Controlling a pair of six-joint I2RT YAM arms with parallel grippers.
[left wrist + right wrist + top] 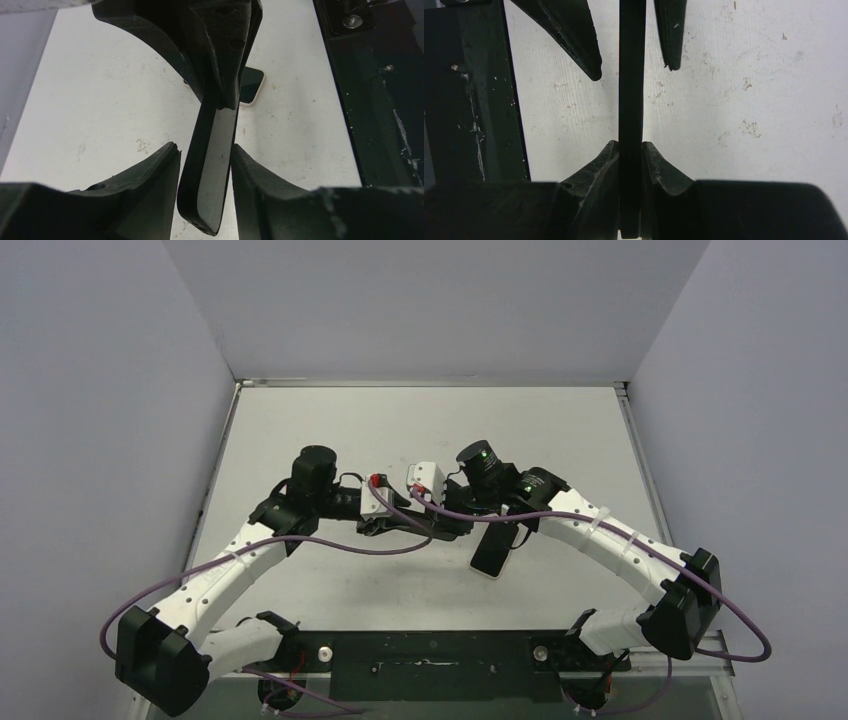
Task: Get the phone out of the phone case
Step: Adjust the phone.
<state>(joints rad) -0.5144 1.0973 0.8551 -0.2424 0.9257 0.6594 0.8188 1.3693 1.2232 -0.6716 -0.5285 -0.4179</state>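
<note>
The phone (492,552), with a black screen and white rim, lies flat on the table under my right forearm; it also shows in the left wrist view (251,86). The empty black case (212,165) is held on edge above the table between both grippers. My right gripper (630,146) is shut on the case (632,90). My left gripper (204,150) is open around the case's other end: one finger touches it and the other stands clear. In the top view the two grippers (395,525) (455,523) meet at mid-table.
A black mounting bar (430,652) runs along the near edge between the arm bases. Purple cables (330,545) loop off both arms. Grey walls enclose the white table (420,430) on three sides.
</note>
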